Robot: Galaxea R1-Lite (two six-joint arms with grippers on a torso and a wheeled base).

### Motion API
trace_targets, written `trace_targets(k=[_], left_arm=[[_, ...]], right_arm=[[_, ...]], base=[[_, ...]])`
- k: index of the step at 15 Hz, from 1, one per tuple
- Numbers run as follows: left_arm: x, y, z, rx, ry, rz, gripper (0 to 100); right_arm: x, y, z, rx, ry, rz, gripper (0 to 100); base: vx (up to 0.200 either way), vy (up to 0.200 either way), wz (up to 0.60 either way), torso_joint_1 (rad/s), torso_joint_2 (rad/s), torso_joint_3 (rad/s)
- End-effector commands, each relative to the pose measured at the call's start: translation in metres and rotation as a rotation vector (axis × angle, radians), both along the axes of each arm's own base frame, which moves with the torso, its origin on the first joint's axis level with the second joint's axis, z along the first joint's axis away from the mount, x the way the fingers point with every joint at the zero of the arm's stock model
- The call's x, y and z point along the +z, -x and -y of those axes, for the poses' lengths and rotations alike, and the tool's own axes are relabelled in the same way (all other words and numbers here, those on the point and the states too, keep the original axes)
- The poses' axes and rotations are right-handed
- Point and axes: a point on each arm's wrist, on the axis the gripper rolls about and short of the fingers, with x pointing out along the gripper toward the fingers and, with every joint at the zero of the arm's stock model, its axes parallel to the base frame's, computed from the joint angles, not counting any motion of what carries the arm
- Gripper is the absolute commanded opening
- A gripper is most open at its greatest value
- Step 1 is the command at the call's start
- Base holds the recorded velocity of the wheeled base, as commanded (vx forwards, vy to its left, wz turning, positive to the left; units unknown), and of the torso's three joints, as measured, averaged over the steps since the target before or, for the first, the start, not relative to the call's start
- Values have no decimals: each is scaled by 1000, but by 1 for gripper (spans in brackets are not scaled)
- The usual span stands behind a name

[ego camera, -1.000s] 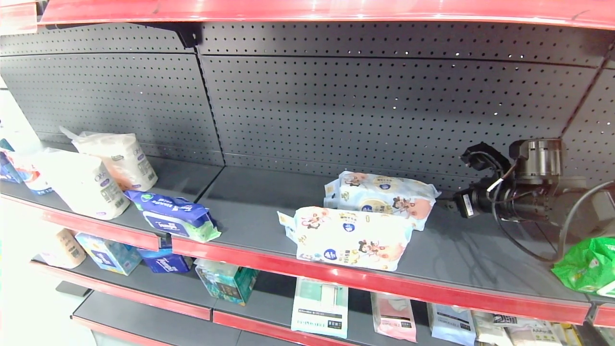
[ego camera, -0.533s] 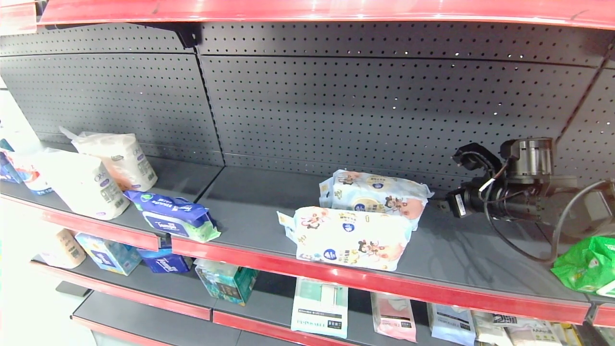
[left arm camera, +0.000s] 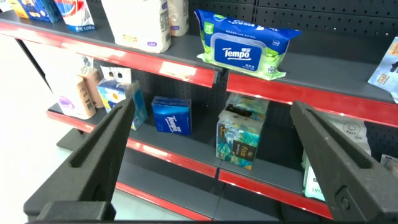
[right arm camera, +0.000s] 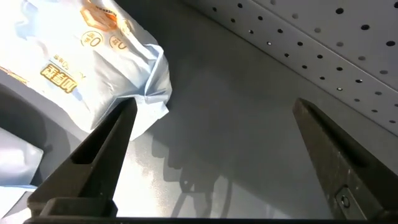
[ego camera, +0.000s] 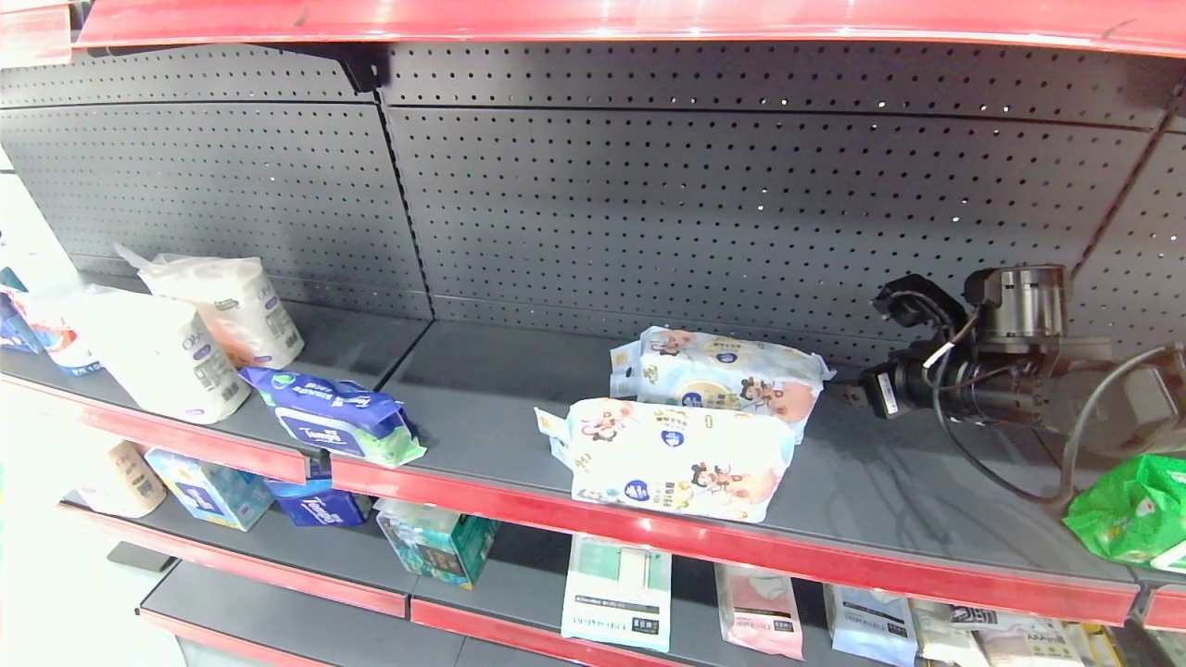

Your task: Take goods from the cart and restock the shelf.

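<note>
Rear pack set down, right gripper released

Within 1 second the rear pack [ego camera: 721, 375] has slid to sit more squarely behind the front pack [ego camera: 672, 459] on the shelf [ego camera: 880, 491]. The right gripper [right arm camera: 212, 109] followed, jaws spread and empty, behind and past the front pack's right end. This item looks stocked, so the cart is likely next.
</note>
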Motion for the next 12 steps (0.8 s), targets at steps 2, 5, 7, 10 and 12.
trace_targets(k=[2, 5, 7, 10, 12], left_arm=[[0, 0, 0, 1, 0, 0, 100], [0, 0, 0, 1, 0, 0, 100], [0, 0, 0, 1, 0, 0, 100], [0, 0, 0, 1, 0, 0, 100], [0, 0, 0, 0, 0, 0, 100]], right_arm=[[-1, 1, 0, 0, 1, -4, 100], [14, 49, 9, -36, 6, 5, 100], [25, 96, 12, -73, -44, 31, 100], [28, 131, 16, -89, -71, 52, 100], [26, 151, 11, -26, -103, 56, 100]], base=[[0, 0, 0, 0, 0, 0], [0, 0, 0, 0, 0, 0], [0, 0, 0, 0, 0, 0], [0, 0, 0, 0, 0, 0], [0, 0, 0, 0, 0, 0]])
